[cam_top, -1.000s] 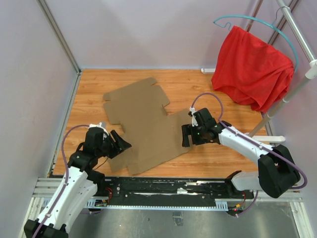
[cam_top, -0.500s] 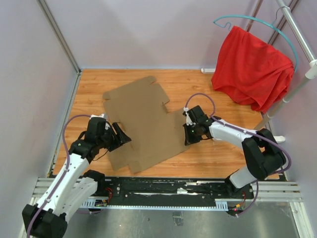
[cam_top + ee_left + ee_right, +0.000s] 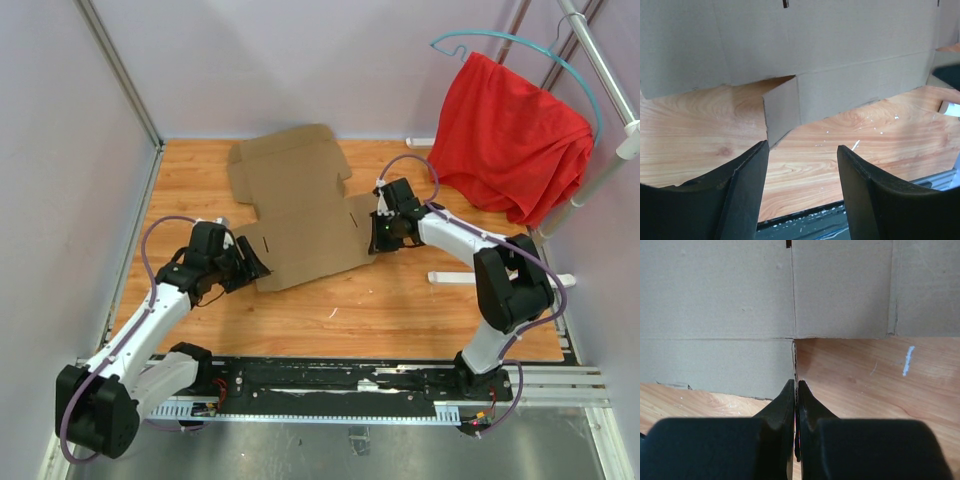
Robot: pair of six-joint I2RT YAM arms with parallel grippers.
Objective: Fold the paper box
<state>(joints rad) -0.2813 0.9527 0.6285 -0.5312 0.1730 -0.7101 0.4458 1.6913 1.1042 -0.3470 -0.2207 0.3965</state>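
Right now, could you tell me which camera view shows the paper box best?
The top external view: nearly the whole flat paper box shows. The left wrist view catches only one edge and flap; the right wrist, a few panels.

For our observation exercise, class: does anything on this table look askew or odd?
The cardboard sheet lies askew: its edges run slanted to the table edges, its far flap reaching the back wall.

Count at that moment: one paper box (image 3: 295, 215), flat; one red cloth (image 3: 505, 140); one teal hanger (image 3: 500, 40); one wooden surface (image 3: 400, 310); two robot arms, one hand each: left hand (image 3: 250, 268), right hand (image 3: 378, 235); two fingers showed per hand in wrist views
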